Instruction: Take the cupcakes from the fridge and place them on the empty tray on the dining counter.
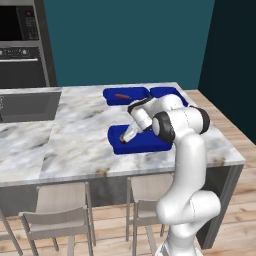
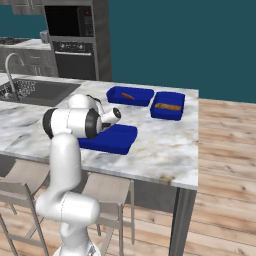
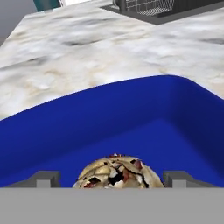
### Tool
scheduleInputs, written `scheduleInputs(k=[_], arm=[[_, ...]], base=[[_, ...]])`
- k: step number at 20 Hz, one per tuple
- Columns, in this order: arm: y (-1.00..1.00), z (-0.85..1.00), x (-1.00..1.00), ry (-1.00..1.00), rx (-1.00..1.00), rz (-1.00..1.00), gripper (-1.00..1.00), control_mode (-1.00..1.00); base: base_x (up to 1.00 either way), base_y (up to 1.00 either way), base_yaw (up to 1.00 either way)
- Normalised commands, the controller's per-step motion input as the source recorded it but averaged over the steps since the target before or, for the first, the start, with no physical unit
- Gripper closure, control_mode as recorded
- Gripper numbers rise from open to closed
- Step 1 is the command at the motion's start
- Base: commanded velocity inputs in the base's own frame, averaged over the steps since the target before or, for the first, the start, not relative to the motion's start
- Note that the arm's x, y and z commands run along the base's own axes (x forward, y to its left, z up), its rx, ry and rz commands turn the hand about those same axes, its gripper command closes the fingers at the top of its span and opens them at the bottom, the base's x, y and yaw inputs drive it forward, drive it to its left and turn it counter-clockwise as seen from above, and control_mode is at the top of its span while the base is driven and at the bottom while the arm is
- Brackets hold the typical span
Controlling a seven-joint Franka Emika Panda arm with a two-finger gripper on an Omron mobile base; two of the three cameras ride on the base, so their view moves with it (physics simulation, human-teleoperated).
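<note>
Surface: white-grey veined marble dining counter (image 1: 80, 135), grey stools (image 1: 62, 210) along its near edge.
Room: teal wall, dark oven column, sink (image 2: 35, 91) at the far left end.
Tray: shallow deep-blue rectangular tray (image 1: 145, 142) near the front edge.
Cupcake: cracked-topped brown cupcake (image 3: 116, 173) in the tray, lower part cut off.
Gripper: two-finger gripper (image 3: 111, 178) with tips wide either side of the cupcake; contact unclear.
Other: two blue trays (image 2: 130, 95) at the far right corner.

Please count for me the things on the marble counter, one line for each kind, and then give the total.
Blue trays: 3
Cupcakes: 1
Brown sticks of food lying in the two far trays: 2
Total: 6
</note>
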Motion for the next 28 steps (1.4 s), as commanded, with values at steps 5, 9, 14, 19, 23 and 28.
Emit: scheduleInputs(k=[5,9,14,19,23,28], arm=[[0.0,0.07,-0.2,0.0,-0.03,0.0,-1.0,-1.0],[0.0,0.75,-0.34,-0.04,-0.01,0.0,-1.0,-1.0],[0.0,0.98,-0.17,-0.02,0.0,0.0,-1.0,-1.0],[0.04,1.0,-0.49,-0.05,-0.1,0.0,-1.0,-1.0],[0.1,1.0,-0.78,-0.05,-0.27,0.0,-1.0,-1.0],[0.14,0.97,-0.91,0.0,-0.28,-0.09,-1.0,-1.0]], base=[[0.0,0.0,0.0],[0.0,0.0,0.0],[0.0,0.0,0.0],[0.0,0.0,0.0],[0.0,0.0,0.0],[0.0,0.0,0.0]])
